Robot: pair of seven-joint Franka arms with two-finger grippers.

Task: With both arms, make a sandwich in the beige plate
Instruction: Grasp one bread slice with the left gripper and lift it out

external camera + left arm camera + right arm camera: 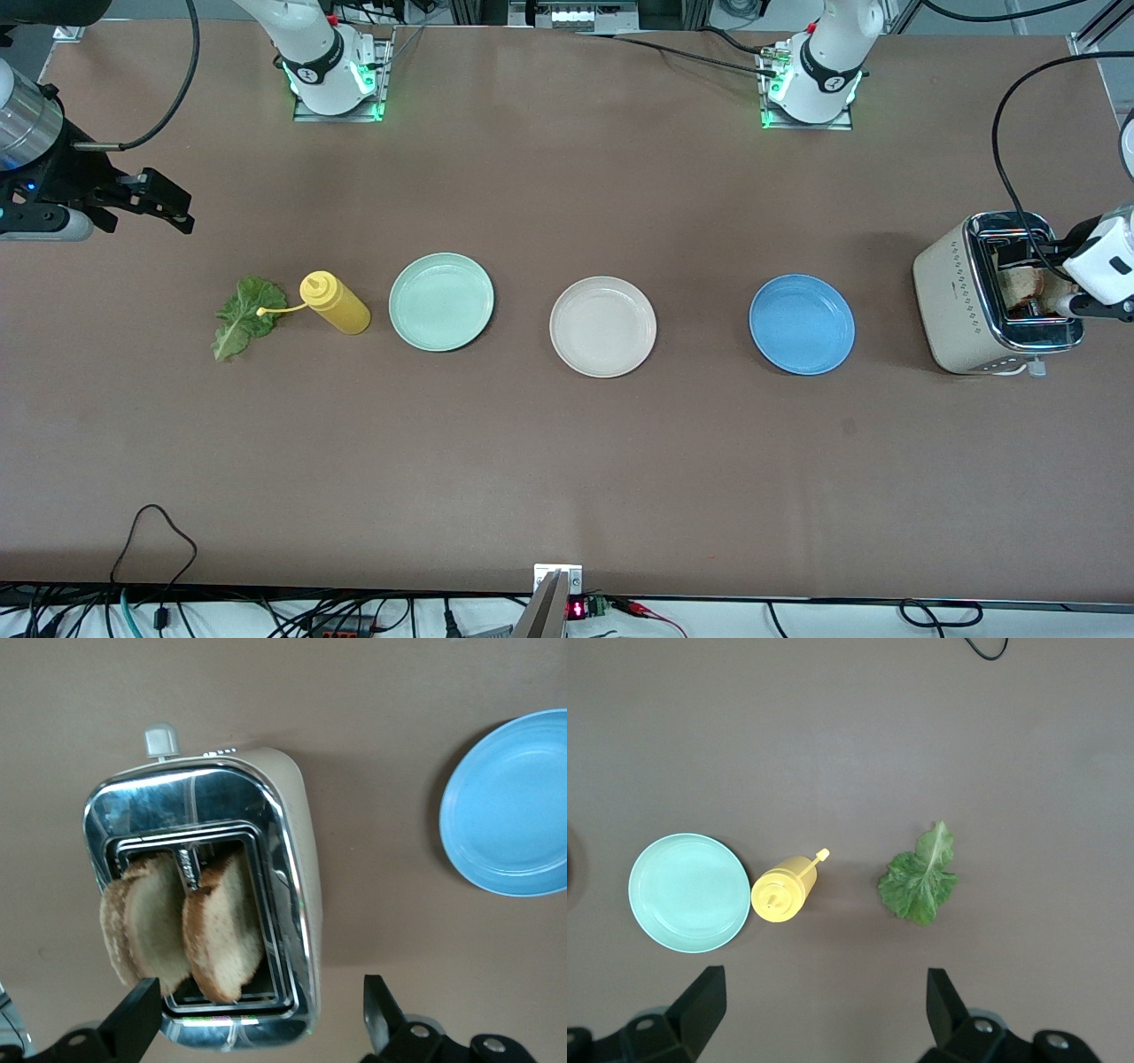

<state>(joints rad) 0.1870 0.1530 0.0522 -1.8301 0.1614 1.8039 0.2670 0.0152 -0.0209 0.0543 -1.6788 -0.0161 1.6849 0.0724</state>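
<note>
Front view. You are looking at three plates lying in a row across the table [567,461]: the mint plate [441,301] toward the right arm's end, the beige plate [602,326] in the middle and lying bare, the blue plate [802,323] toward the left arm's end. From the beige plate, the yellow bottle [337,302] and the lettuce leaf [244,316] are sitting out at 9 o'clock, past the mint plate; the toaster [992,292] is standing at 3 o'clock, past the blue plate. The right gripper [164,206] is hovering at the right arm's end, at about 11 o'clock from the leaf. The left gripper [1076,297] is hanging over the toaster.

Left wrist view. You are seeing the left gripper [261,1014] standing wide open with nothing in it, over the toaster [297,904]. Two toast slices [182,926] are leaning in the slots. Part of the blue plate [509,806] is showing near the toaster.

Right wrist view. You are seeing the right gripper [824,1010] spread wide and gripping nothing, above the table. Below it the leaf [920,879], the bottle [782,890] and the mint plate [689,892] are lying in a line, the bottle just beside the plate.
</note>
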